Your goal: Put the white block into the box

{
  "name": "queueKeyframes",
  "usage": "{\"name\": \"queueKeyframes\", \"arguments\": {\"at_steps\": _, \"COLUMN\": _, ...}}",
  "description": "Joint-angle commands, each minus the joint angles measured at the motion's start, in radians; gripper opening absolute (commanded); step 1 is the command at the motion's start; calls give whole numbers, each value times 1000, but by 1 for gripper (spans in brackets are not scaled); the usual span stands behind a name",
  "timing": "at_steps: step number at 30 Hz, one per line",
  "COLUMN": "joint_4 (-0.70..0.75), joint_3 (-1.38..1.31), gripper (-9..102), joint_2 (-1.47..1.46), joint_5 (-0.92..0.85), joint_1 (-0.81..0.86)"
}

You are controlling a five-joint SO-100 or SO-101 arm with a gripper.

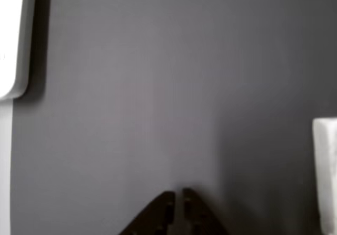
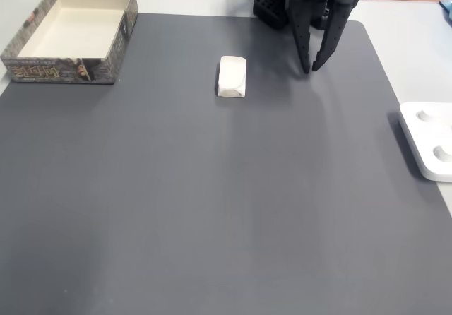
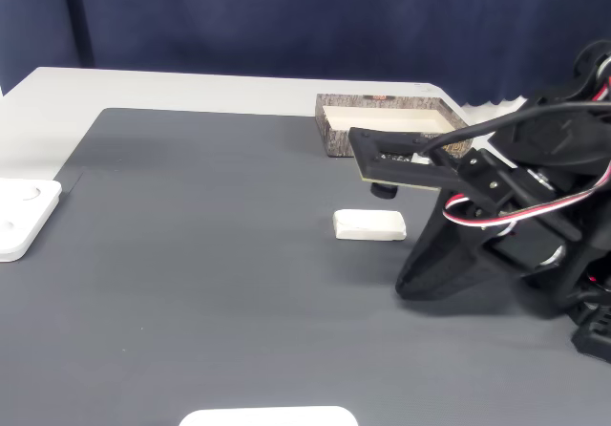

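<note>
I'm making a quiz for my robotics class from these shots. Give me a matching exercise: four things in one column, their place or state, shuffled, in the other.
Things:
1. white block
2. box
3. gripper
4. white device

Places or states:
A. at the mat's right edge in a fixed view
B. hanging over bare mat, holding nothing
C. lying on the mat between box and gripper
D. at the mat's far left corner, nothing inside

Pairs: 1-C, 2-D, 3-B, 4-A
</note>
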Motion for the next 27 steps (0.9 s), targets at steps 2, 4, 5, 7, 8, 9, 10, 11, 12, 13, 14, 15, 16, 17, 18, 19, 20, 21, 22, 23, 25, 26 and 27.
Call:
{"name": "queueKeyframes", "arguments": {"at_steps": 2, "joint_4": -72, "joint_3": -52, "gripper": -2, "joint_2": -87, "joint_5": -12, "joint_1": -21}}
{"name": "queueKeyframes", "arguments": {"at_steps": 4, "joint_4": -86, "joint_3": -132, "gripper": -2, "joint_2": -230, "joint_5": 15, "joint_1": 8}}
{"name": "queueKeyframes", "arguments": {"at_steps": 5, "joint_4": -86, "joint_3": -186, "gripper": -2, "joint_2": -308, "joint_5": 46, "joint_1": 26}}
{"name": "queueKeyframes", "arguments": {"at_steps": 7, "joint_4": -71, "joint_3": -304, "gripper": -2, "joint_2": -465, "joint_5": 121, "joint_1": 52}}
{"name": "queueKeyframes", "arguments": {"at_steps": 8, "joint_4": -52, "joint_3": -367, "gripper": -1, "joint_2": -541, "joint_5": 158, "joint_1": 66}}
{"name": "queueKeyframes", "arguments": {"at_steps": 9, "joint_4": -28, "joint_3": -428, "gripper": 0, "joint_2": -617, "joint_5": 184, "joint_1": 78}}
{"name": "queueKeyframes", "arguments": {"at_steps": 10, "joint_4": 5, "joint_3": -489, "gripper": 2, "joint_2": -684, "joint_5": 206, "joint_1": 89}}
{"name": "queueKeyframes", "arguments": {"at_steps": 11, "joint_4": 37, "joint_3": -546, "gripper": 4, "joint_2": -744, "joint_5": 236, "joint_1": 101}}
{"name": "queueKeyframes", "arguments": {"at_steps": 12, "joint_4": 67, "joint_3": -600, "gripper": 6, "joint_2": -799, "joint_5": 261, "joint_1": 112}}
{"name": "queueKeyframes", "arguments": {"at_steps": 13, "joint_4": 95, "joint_3": -647, "gripper": 7, "joint_2": -848, "joint_5": 275, "joint_1": 121}}
{"name": "queueKeyframes", "arguments": {"at_steps": 14, "joint_4": 121, "joint_3": -689, "gripper": 6, "joint_2": -891, "joint_5": 279, "joint_1": 130}}
{"name": "queueKeyframes", "arguments": {"at_steps": 15, "joint_4": 141, "joint_3": -724, "gripper": 5, "joint_2": -931, "joint_5": 279, "joint_1": 144}}
{"name": "queueKeyframes", "arguments": {"at_steps": 16, "joint_4": 155, "joint_3": -753, "gripper": 2, "joint_2": -965, "joint_5": 278, "joint_1": 158}}
{"name": "queueKeyframes", "arguments": {"at_steps": 17, "joint_4": 161, "joint_3": -778, "gripper": 0, "joint_2": -996, "joint_5": 273, "joint_1": 175}}
{"name": "queueKeyframes", "arguments": {"at_steps": 18, "joint_4": 161, "joint_3": -799, "gripper": -2, "joint_2": -1022, "joint_5": 272, "joint_1": 192}}
{"name": "queueKeyframes", "arguments": {"at_steps": 19, "joint_4": 161, "joint_3": -816, "gripper": -2, "joint_2": -1048, "joint_5": 272, "joint_1": 213}}
{"name": "queueKeyframes", "arguments": {"at_steps": 20, "joint_4": 158, "joint_3": -831, "gripper": -2, "joint_2": -1071, "joint_5": 276, "joint_1": 236}}
{"name": "queueKeyframes", "arguments": {"at_steps": 21, "joint_4": 158, "joint_3": -844, "gripper": -2, "joint_2": -1092, "joint_5": 278, "joint_1": 259}}
{"name": "queueKeyframes", "arguments": {"at_steps": 22, "joint_4": 158, "joint_3": -850, "gripper": -2, "joint_2": -1114, "joint_5": 278, "joint_1": 284}}
{"name": "queueKeyframes", "arguments": {"at_steps": 23, "joint_4": 156, "joint_3": -854, "gripper": -2, "joint_2": -1134, "joint_5": 278, "joint_1": 311}}
{"name": "queueKeyframes", "arguments": {"at_steps": 25, "joint_4": 150, "joint_3": -856, "gripper": -2, "joint_2": -1170, "joint_5": 276, "joint_1": 365}}
{"name": "queueKeyframes", "arguments": {"at_steps": 26, "joint_4": 146, "joint_3": -857, "gripper": -2, "joint_2": -1186, "joint_5": 276, "joint_1": 388}}
{"name": "queueKeyframes", "arguments": {"at_steps": 27, "joint_4": 143, "joint_3": -862, "gripper": -2, "joint_2": -1201, "joint_5": 278, "joint_1": 410}}
